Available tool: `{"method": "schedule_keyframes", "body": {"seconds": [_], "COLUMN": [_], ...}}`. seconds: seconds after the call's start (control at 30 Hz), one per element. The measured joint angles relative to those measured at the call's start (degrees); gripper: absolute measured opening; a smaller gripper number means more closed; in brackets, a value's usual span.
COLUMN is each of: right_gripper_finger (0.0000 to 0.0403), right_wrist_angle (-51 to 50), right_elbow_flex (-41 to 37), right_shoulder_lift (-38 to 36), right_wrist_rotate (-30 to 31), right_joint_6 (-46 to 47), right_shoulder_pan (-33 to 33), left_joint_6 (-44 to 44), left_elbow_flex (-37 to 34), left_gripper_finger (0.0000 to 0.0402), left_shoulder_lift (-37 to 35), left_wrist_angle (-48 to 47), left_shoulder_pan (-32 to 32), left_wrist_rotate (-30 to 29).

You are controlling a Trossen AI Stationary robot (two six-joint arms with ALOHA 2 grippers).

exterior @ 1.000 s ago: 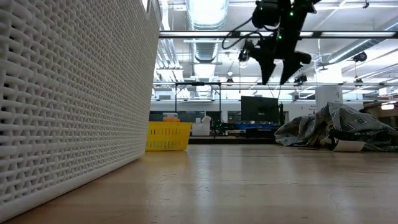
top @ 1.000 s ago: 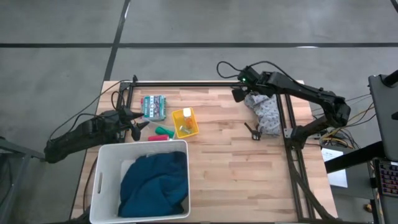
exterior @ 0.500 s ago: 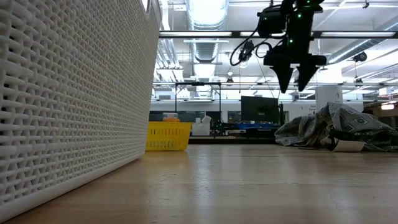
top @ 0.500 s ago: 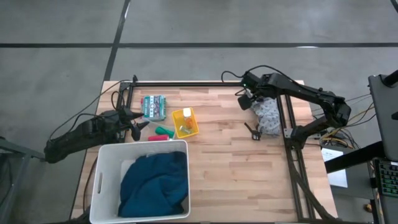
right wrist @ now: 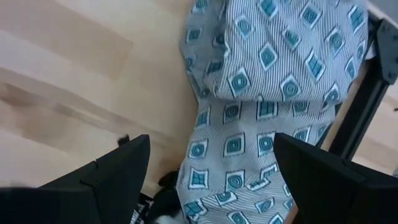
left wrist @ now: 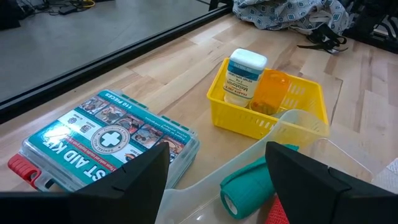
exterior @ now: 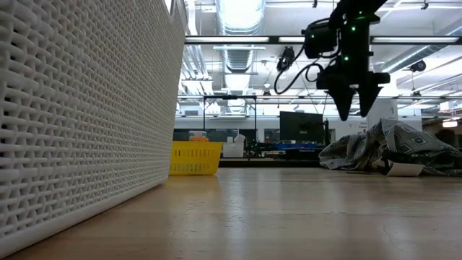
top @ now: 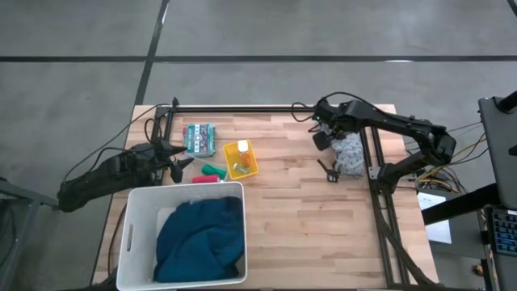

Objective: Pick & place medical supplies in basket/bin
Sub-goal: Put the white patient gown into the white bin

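Observation:
The white bin (top: pixel 133 242) stands at the table's near left and holds a blue garment (top: pixel 202 236). A grey patterned cloth (top: pixel 349 153) lies crumpled on the wood at the far right. My right gripper (top: pixel 325 139) hangs open above the cloth's left edge (right wrist: pixel 267 93), pointing steeply down, clear of it in the low view (exterior: pixel 351 110). A small yellow basket (left wrist: pixel 273 112) holds a white bottle (left wrist: pixel 244 76) and an orange one (left wrist: pixel 272 93). A green roll (left wrist: pixel 249 183) and a red piece (top: pixel 203 179) lie beside it. My left gripper (left wrist: pixel 217 186) waits open by the bin's far side.
A first aid kit (left wrist: pixel 106 140) lies at the far left. A black frame rail runs along the far edge (top: pixel 242 111) and another down the right side (top: pixel 376 174). A small black object (top: pixel 328 170) lies next to the cloth. Bare wood (top: pixel 315 226) spreads right of the bin.
My right gripper has moved toward the table's right edge and down toward the grey cloth. It has tipped from a slant to pointing more steeply down. Its fingers have stayed apart. The cloth has not moved.

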Motion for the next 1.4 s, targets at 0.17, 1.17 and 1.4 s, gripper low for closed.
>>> {"method": "schedule_keyframes", "body": {"seconds": [0.17,1.17,1.4], "right_gripper_finger": [0.0338,0.0338,0.0338], "right_wrist_angle": [-0.7,8.2,10.0], "right_elbow_flex": [-2.2,-19.2,-21.5], "right_shoulder_lift": [-1.2,-16.4,-16.4], "right_wrist_rotate": [-0.6,0.3,0.5], "right_joint_6": [0.4,2.1,1.7], "right_shoulder_pan": [0.0,-4.5,-6.0], "left_joint_6": [0.0,0.0,0.0], "left_elbow_flex": [0.0,0.0,0.0], "left_gripper_finger": [0.0271,0.0271,0.0271], "left_shoulder_lift": [0.0,0.0,0.0], "left_wrist_angle": [0.0,0.0,0.0], "left_shoulder_pan": [0.0,0.0,0.0], "left_wrist_rotate": [0.0,0.0,0.0]}}
